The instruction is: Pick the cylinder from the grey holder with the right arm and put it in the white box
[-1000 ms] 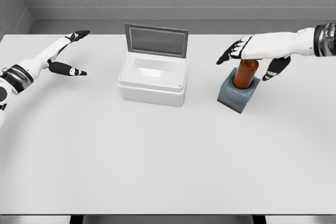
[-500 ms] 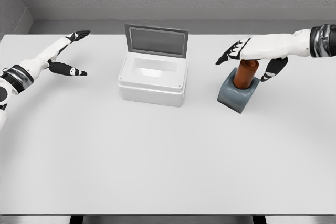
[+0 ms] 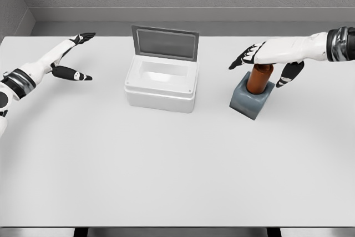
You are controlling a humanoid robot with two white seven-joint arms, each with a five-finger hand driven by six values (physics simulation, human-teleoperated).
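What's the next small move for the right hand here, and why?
Probably close the right hand around the cylinder. It sits over the cylinder's top with fingers spread, thumb hanging beside it, while the cylinder stands in the grey holder.

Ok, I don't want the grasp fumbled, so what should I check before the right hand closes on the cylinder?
1. Brown cylinder upright in the grey block holder: ok.
2. Right hand over the cylinder's top: ok.
3. Right hand's fingers spread, holding nothing: ok.
4. Thumb and fingers on opposite sides of the cylinder: cannot tell.
5. White box lid open: ok.
6. Left hand far off at the table's left: ok.
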